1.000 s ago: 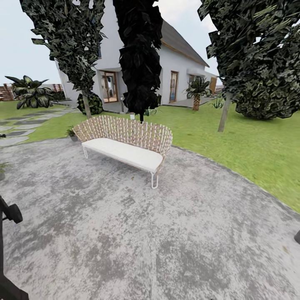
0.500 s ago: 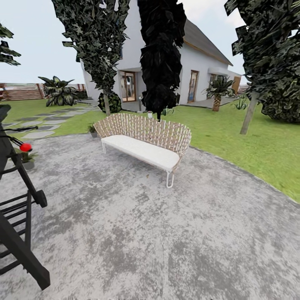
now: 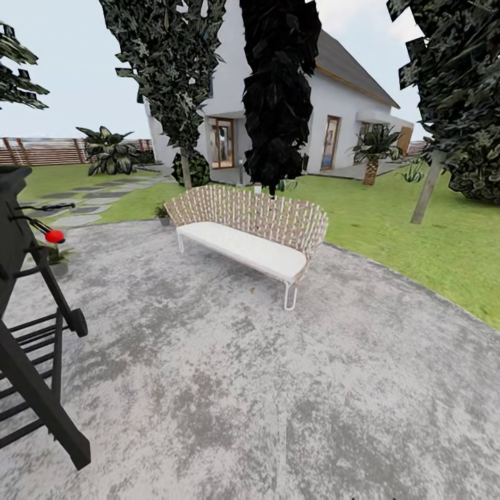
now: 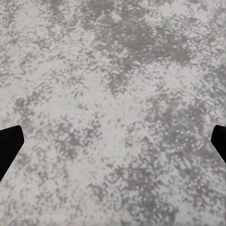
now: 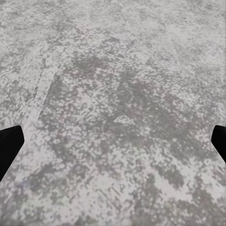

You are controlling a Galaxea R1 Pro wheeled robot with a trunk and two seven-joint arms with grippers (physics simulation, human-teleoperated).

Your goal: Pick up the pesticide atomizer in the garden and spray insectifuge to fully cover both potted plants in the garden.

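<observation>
The left gripper [image 4: 113,146] points down at the round mottled-grey stone patio [image 3: 229,389], and its two black fingertips [image 4: 9,146] sit far apart at the picture's two sides, so its pincer is wide and holds nothing. The right gripper [image 5: 113,143] hangs the same way over the grey stone, with two black fingertips [image 5: 9,143] far apart, so it is wide too and holds nothing. In the head view, one long wicker bench with a white seat [image 3: 250,236] stands on the patio at 12 o'clock. One black barbecue grill with a red knob [image 3: 35,333] is at 9 o'clock, close by. One small potted plant in a grey pot [image 3: 57,260] sits on the patio just behind the red knob, at about 10 o'clock. A second small potted plant [image 3: 163,214] sits at the left end of the bench, at 11 o'clock, too small to tell its leaves. Three dark trees [image 3: 278,90] rise behind the bench. One white house with a grey roof [image 3: 333,118] stands past them. One small palm tree [image 3: 373,149] grows by the house at 1 o'clock. One brown slat fence [image 3: 42,151] runs along the back at 10 o'clock, and green lawn [image 3: 417,243] lies at 2 o'clock.
</observation>
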